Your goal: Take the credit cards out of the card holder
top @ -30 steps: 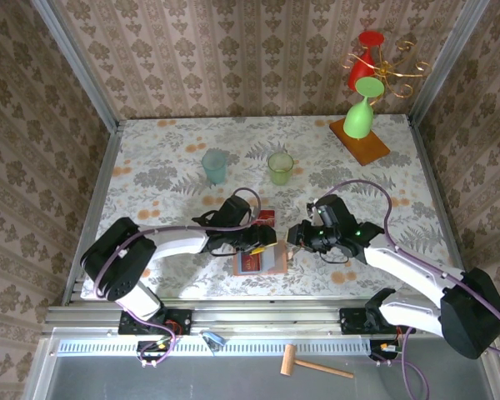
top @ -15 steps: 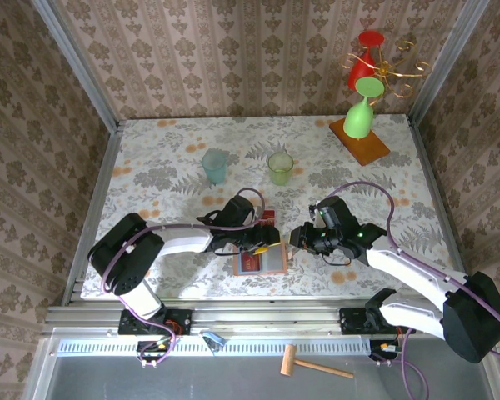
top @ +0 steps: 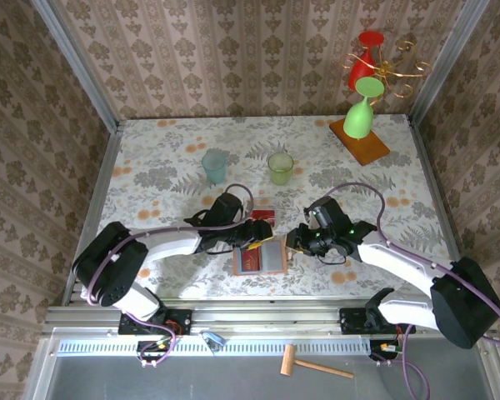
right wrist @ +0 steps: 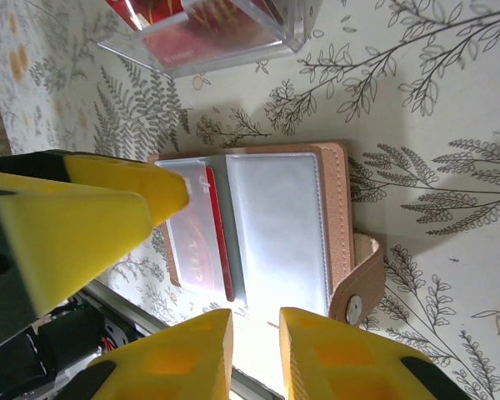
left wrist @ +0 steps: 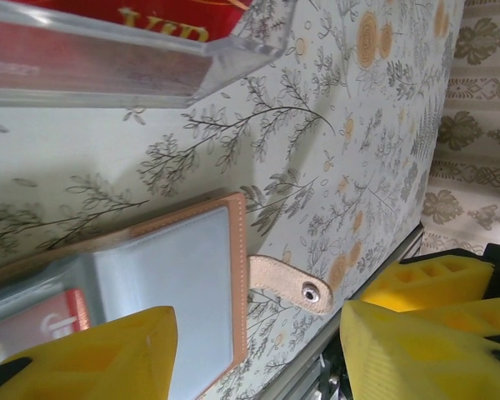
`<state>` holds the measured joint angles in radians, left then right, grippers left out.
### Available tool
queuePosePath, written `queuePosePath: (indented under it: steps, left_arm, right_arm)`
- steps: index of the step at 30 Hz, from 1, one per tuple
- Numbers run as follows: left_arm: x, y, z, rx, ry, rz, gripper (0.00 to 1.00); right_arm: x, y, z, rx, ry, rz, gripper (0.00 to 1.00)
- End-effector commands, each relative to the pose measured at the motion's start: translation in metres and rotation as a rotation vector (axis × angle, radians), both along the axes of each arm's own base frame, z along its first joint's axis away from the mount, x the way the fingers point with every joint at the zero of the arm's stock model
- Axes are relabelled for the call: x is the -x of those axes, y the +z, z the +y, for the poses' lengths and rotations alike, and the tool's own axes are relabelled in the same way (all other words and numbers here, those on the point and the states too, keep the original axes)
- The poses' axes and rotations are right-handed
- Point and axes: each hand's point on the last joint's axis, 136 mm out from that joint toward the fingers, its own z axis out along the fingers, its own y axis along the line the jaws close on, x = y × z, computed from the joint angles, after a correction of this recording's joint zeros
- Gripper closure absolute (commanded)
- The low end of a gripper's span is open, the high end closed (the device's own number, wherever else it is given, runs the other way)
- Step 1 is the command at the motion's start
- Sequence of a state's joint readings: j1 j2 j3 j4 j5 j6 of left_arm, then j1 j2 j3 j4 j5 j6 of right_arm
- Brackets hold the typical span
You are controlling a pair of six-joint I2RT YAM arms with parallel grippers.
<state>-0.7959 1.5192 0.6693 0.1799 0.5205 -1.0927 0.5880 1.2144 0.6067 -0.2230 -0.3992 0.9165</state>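
Card holder (top: 261, 258) lies open, flat on tabletop (top: 167, 175), between both pincers. Red credit card (right wrist: 208, 237) sits in left pocket, long axis along fold. Left pincer (top: 252, 237) wide, empty, nearer card. Right pincer (top: 293, 241) narrow, empty, at snap-tab side.

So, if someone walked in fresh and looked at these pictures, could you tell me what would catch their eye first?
Probably the open card holder near the table's front edge, tan with grey-blue pockets, a red credit card showing in one. The left gripper and right gripper flank it, bright yellow fingers hovering close in the wrist views. Just behind sits a clear tray with red cards inside, and at the far right corner a green goblet hangs upside down over an orange board.
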Motion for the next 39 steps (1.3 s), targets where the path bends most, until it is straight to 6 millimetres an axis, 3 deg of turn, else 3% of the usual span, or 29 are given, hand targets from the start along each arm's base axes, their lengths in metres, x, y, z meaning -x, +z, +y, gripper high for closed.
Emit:
queuePosePath:
  steps: [1, 13, 19, 30, 39]
  left_arm:
    - [0.002, 0.003, 0.009, 0.007, 0.010, -0.010, 0.46]
    - [0.008, -0.005, 0.040, -0.009, 0.056, -0.004, 0.52]
    - [0.013, -0.013, 0.049, -0.028, 0.062, 0.006, 0.58]
    - [0.023, -0.031, 0.060, -0.062, 0.073, 0.032, 0.71]
    - [0.027, -0.039, 0.065, -0.080, 0.073, 0.042, 0.75]
  right_arm:
    - [-0.008, 0.014, 0.016, -0.034, 0.023, -0.025, 0.79]
    - [-0.006, 0.006, 0.052, -0.021, 0.091, 0.004, 0.79]
    - [-0.004, -0.010, 0.067, -0.001, 0.118, 0.039, 0.79]
    - [0.002, -0.028, 0.085, 0.013, 0.156, 0.081, 0.80]
    - [0.004, -0.038, 0.093, 0.019, 0.170, 0.101, 0.80]
